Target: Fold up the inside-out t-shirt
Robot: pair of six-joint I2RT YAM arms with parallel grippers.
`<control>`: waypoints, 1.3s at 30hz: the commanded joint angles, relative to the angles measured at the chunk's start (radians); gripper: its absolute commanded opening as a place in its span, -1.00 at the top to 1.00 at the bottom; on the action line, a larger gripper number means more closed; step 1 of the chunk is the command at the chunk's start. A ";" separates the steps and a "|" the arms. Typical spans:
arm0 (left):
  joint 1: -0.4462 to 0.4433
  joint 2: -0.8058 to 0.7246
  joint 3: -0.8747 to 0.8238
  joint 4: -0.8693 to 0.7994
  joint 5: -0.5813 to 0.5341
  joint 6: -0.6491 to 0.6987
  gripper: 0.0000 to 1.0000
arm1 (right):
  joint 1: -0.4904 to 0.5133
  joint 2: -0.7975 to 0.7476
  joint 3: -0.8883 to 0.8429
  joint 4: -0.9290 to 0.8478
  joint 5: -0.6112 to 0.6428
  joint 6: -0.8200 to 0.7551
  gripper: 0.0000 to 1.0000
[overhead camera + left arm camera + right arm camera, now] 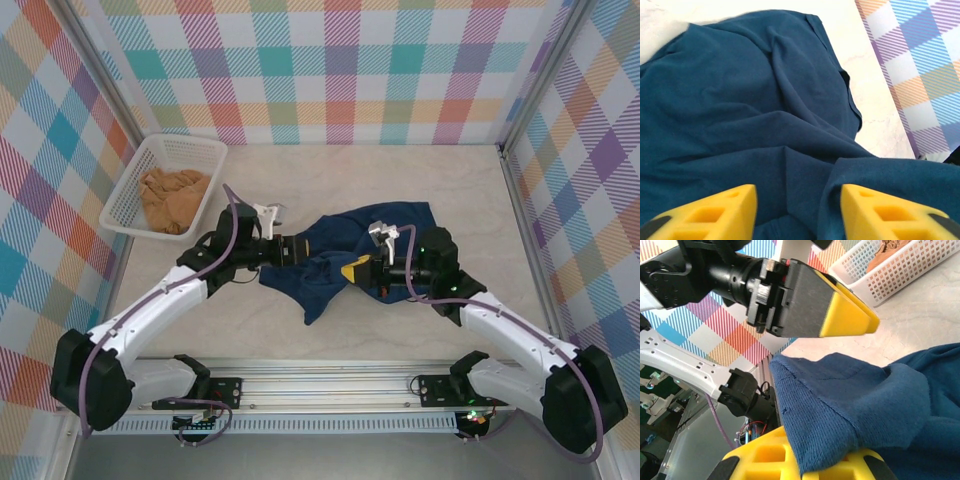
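Right gripper: clamped on a hem fold of the inside-out t-shirt.
Left gripper: fingers apart over a cloth ridge, closed on nothing.
T-shirt: rumpled under and beyond both grippers, not flat.
Risk: with only one hold, a pull may drag the whole heap or slip the hem.
Table: pale and smooth; cloth likely slides.
Basket: well beyond the left gripper, holding a tan garment.
Walls: plaid panels close around.
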 commanded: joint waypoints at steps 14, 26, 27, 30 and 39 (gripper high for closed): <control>-0.242 0.002 0.140 0.002 -0.009 0.264 -0.10 | -0.004 0.002 0.040 -0.008 0.004 -0.014 1.00; -0.252 0.036 0.181 0.014 0.036 0.274 1.00 | -0.004 -0.014 0.040 -0.116 0.098 -0.062 1.00; -0.252 0.028 0.186 0.016 0.045 0.274 1.00 | -0.004 -0.020 0.054 -0.180 0.174 -0.076 0.90; -0.252 0.001 0.192 0.039 0.085 0.264 1.00 | 0.009 -0.043 0.102 -0.364 0.410 -0.130 0.38; -0.252 -0.001 0.227 -0.001 0.167 0.346 1.00 | 0.064 -0.155 0.169 -0.448 0.348 -0.432 -0.24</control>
